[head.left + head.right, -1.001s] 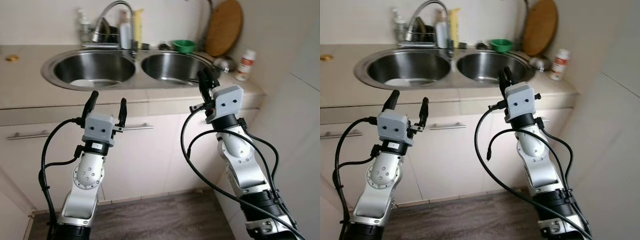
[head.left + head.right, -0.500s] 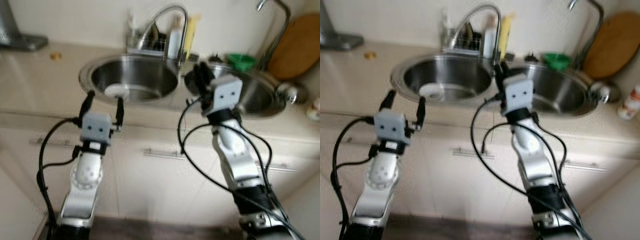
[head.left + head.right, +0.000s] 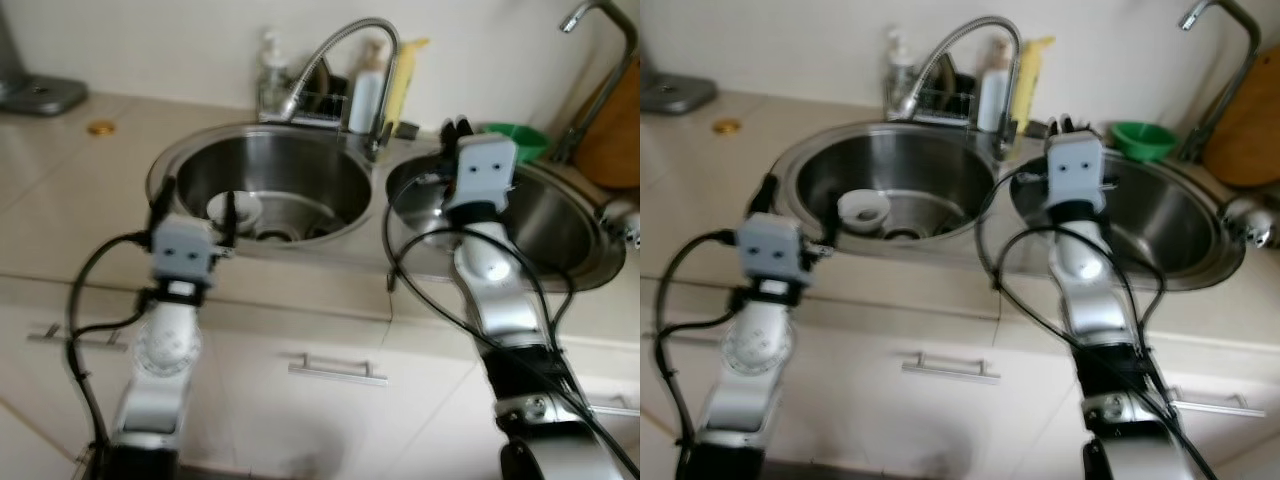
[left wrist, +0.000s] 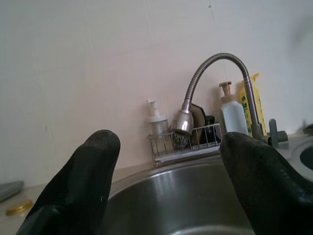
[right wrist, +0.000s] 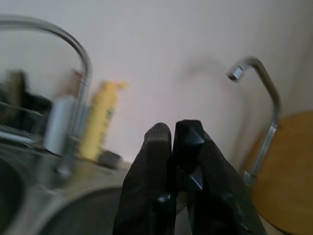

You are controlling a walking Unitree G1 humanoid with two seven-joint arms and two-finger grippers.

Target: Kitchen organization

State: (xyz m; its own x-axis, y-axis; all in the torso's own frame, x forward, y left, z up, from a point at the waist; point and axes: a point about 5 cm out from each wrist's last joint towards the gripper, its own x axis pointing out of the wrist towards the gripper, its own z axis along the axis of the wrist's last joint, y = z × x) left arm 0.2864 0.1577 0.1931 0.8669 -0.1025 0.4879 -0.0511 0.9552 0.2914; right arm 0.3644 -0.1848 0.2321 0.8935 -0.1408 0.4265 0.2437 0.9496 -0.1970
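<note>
White cup (image 3: 863, 209) lay in left sink basin (image 3: 330, 190), just beyond spread-fingered left gripper (image 3: 192, 203); right gripper (image 3: 457, 130) closed, farther.

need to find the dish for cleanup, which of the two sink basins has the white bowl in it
The left basin, under the curved faucet: a white bowl sits by its drain, just ahead of the left gripper. The right basin holds no bowl.

Home kitchen, prob.: double sink (image 3: 300, 225), faucet (image 3: 340, 50), soap bottles (image 3: 270, 80), cabinets (image 3: 330, 370).
</note>
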